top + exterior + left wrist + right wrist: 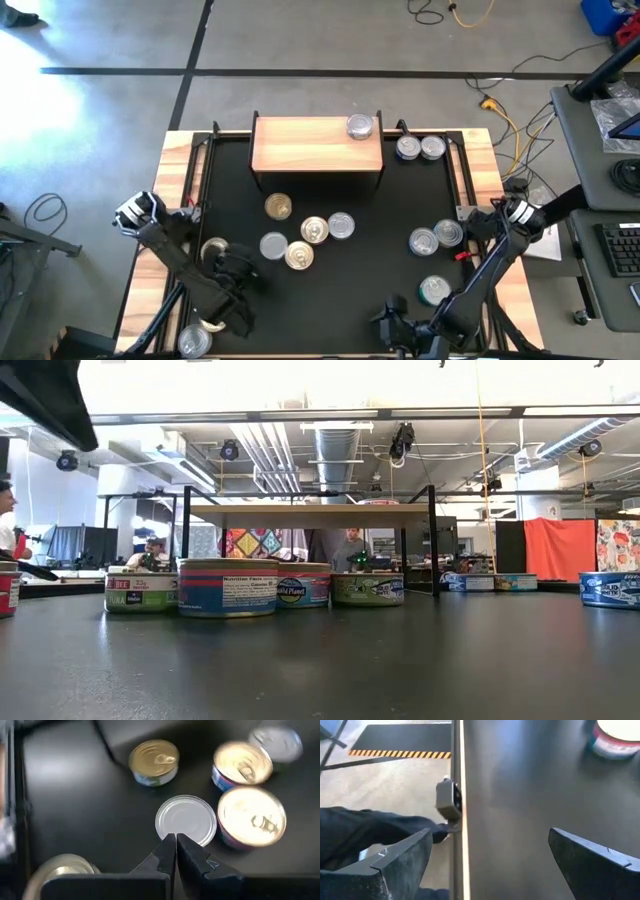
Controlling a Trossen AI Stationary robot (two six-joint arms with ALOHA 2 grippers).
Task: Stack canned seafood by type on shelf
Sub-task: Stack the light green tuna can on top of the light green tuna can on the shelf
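Tins (300, 240) lie clustered mid-table, one tin (359, 126) already on the shelf (317, 145) at twelve o'clock. They look rigid, dense and slick-lidded, so the best hold is probably across the low side wall. The left gripper (176, 851), at seven o'clock, is pinched shut on nothing just short of a silver tin (186, 819). The right gripper (490, 857), at five o'clock, gapes wide and empty.
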